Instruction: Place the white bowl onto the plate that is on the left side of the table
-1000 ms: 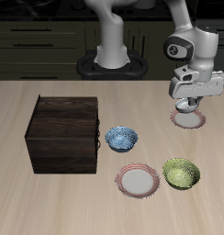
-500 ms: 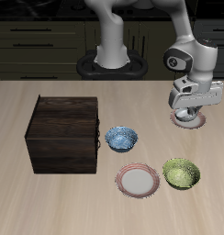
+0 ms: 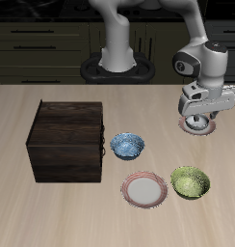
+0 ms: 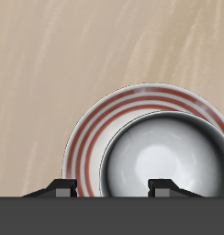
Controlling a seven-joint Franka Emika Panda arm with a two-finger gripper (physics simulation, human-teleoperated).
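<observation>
The white bowl [image 4: 165, 162] sits upright on the pink-red rimmed plate [image 4: 90, 130], off-centre toward one side of it. In the exterior view the bowl [image 3: 197, 123] and the plate [image 3: 212, 126] lie on the right side of the table, mostly hidden under my gripper [image 3: 198, 115]. My gripper [image 4: 112, 188] hangs low over the bowl with its fingers [image 4: 63, 188] spread wide, one outside the bowl's rim and one over its inside. The jaws look open and not clamped on the rim.
A dark brown wooden box [image 3: 66, 141] stands on the far side of the table from the plate. A blue patterned bowl [image 3: 127, 146], a second pink-rimmed plate [image 3: 145, 189] and a yellow-green bowl [image 3: 190, 181] lie nearer the front edge.
My gripper has come down with the white bowl onto the plate and moved slightly toward the front edge. The other dishes have not moved.
</observation>
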